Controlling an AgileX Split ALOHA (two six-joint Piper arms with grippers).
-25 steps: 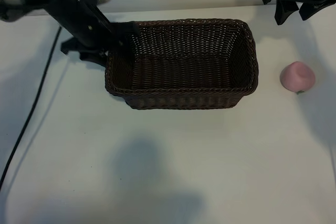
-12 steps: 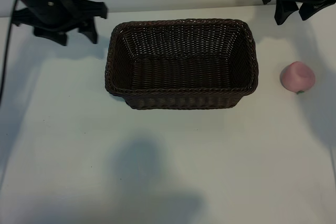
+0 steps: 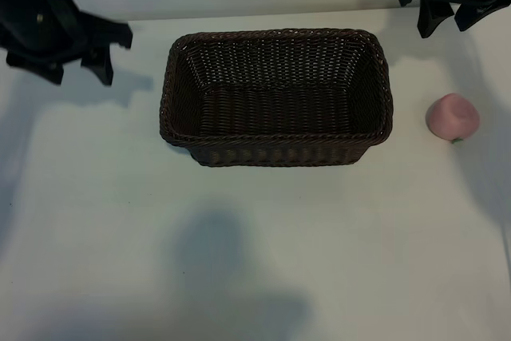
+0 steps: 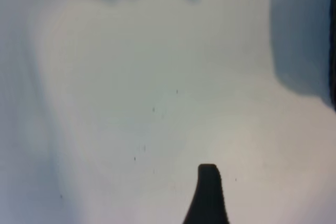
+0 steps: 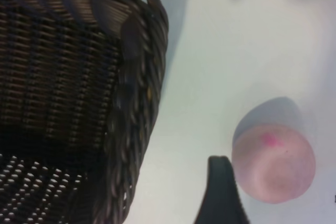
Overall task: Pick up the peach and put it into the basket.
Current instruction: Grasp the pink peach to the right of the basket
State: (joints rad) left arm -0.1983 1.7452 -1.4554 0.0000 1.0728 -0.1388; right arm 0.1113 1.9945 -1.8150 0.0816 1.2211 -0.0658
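Since the earlier frames the left end effector (image 3: 68,65) has been drawn away from the basket's (image 3: 275,153) left rim and out toward the far-left corner of the bench (image 3: 239,261); nothing else has shifted, the basket and the peach (image 3: 453,116) lying where they did. The left end effector is seen with its fingers spread wide and empty, only bare bench beneath it in its wrist view; the basket now lies well apart to its right, so that side is left open.

No part of the task is judged done: the basket holds nothing, and the peach is untouched on the bench; the approach, the grasp, the carry and the release all remain.

The right end effector (image 3: 447,20) is held high at the far-right corner, its fingers parted fairly wide around nothing. The peach lies nearer the camera than it and slightly to its right, just beside one fingertip (image 5: 223,192) in the right wrist view, though not touched; the basket's right wall (image 5: 139,103) stands to its left, apart from the fruit by a strip of bare bench.

Room for a descent onto the peach appears ample on every side but the right, where the edge of the exterior view lies near; the braided rim would have to be cleared only on the carry to the basket.
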